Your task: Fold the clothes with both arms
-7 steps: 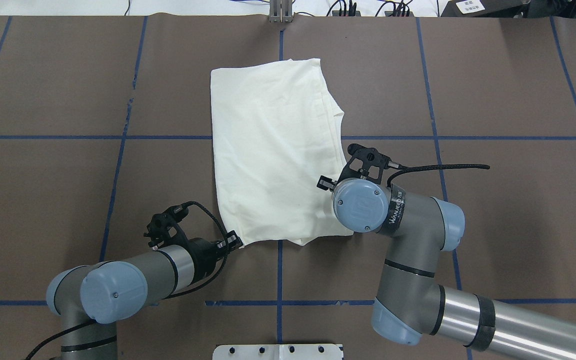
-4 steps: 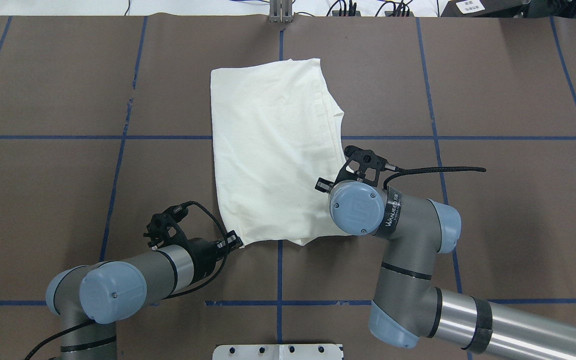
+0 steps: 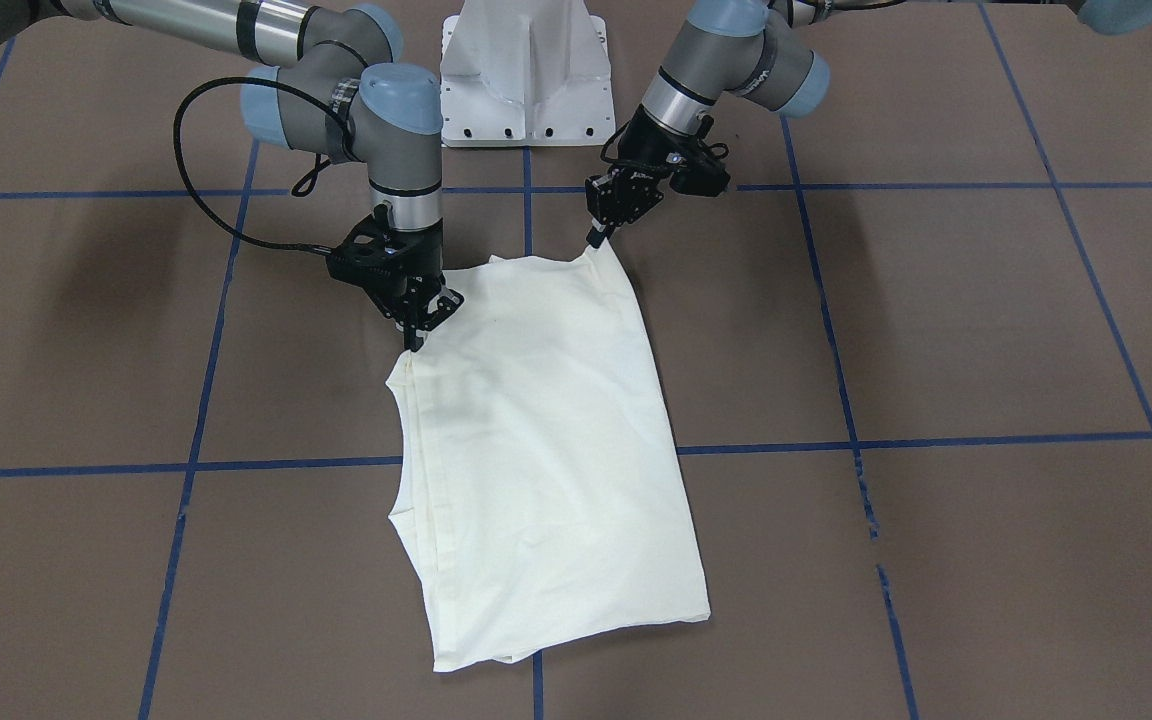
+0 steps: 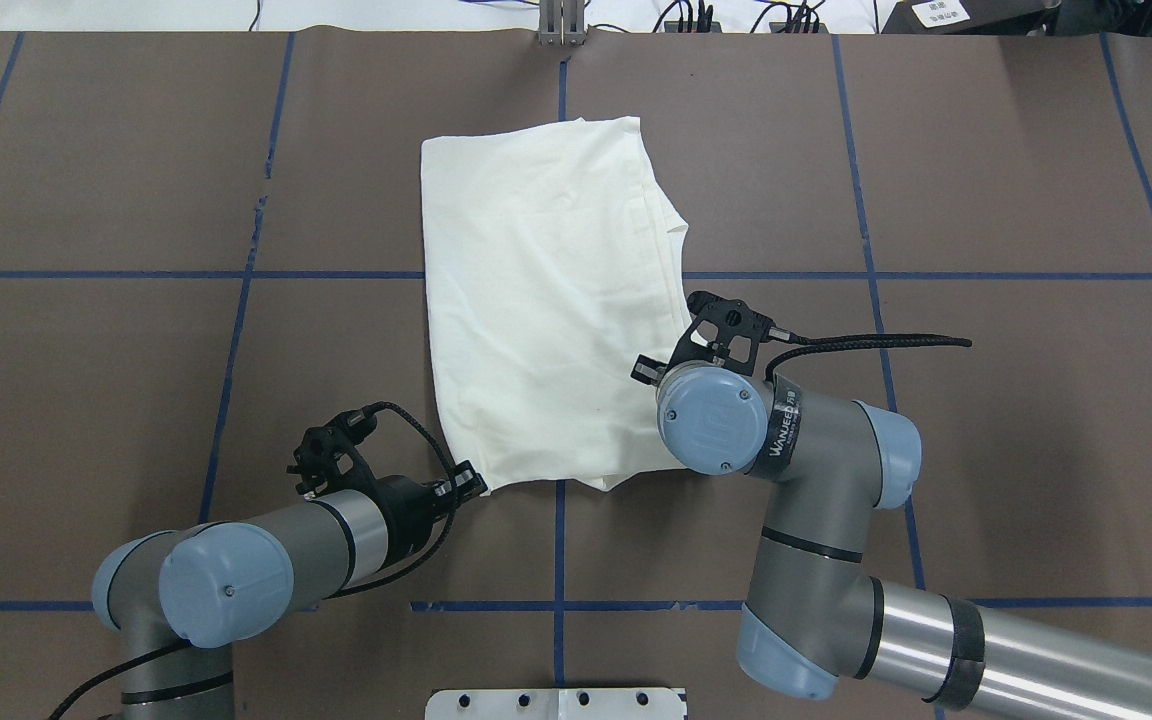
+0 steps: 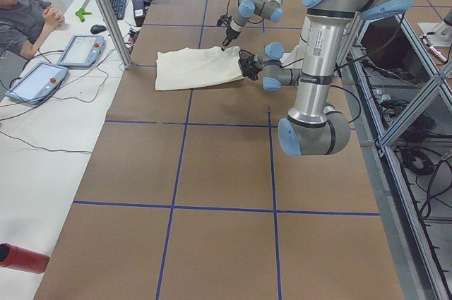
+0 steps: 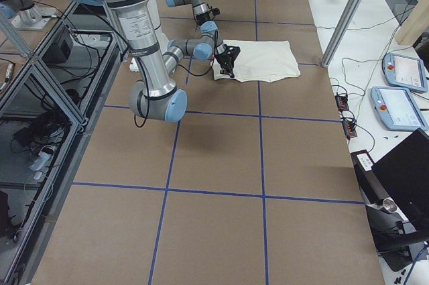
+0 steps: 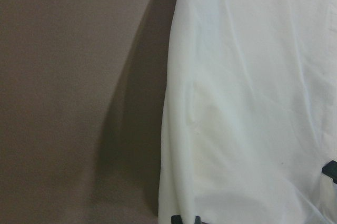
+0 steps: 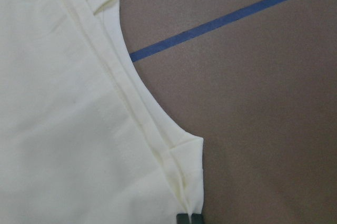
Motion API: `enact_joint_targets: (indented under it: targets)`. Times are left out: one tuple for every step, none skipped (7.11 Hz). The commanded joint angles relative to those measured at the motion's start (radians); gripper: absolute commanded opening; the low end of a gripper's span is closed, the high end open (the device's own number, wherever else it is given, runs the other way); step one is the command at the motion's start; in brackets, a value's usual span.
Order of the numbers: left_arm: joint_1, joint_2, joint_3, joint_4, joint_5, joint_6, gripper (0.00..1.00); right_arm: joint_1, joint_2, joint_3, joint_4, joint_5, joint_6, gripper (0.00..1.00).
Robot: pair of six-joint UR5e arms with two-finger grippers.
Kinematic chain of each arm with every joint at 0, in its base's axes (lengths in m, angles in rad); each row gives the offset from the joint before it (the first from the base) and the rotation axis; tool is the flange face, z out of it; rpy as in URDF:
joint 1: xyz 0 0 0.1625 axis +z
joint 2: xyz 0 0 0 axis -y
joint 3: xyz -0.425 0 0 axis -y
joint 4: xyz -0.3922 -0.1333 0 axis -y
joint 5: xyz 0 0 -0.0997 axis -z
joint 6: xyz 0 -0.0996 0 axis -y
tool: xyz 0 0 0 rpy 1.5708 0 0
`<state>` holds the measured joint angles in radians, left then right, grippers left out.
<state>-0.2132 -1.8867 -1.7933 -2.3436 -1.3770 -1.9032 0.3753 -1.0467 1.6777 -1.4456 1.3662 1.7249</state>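
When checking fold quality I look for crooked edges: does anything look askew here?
The folded T-shirt lies slightly skewed to the blue tape lines, and its layers along the edge on the robot's right are stepped rather than flush, one corner jutting out.

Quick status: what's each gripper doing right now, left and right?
Left gripper: closed, pinching a robot-side corner of the T-shirt.
Right gripper: closed on the T-shirt's seamed side edge.
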Motion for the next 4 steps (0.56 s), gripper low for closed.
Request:
enact_joint_targets:
  targets:
    - [-0.003,0.004,-0.052,0.015,-0.01,0.013,0.0,-0.003,-0.004,0.037,-0.001,-0.013,-0.01,0.0]
    - [-0.015,0.03,-0.133,0.024,-0.055,0.013,0.0,-0.001,-0.019,0.104,-0.004,-0.01,-0.011,0.0]
    - [-0.015,0.082,-0.25,0.093,-0.065,0.015,0.0,-0.009,-0.024,0.187,-0.042,-0.01,-0.011,0.0]
    - [-0.015,0.087,-0.365,0.225,-0.071,0.013,0.0,-0.047,-0.029,0.349,-0.225,-0.007,-0.01,0.0]
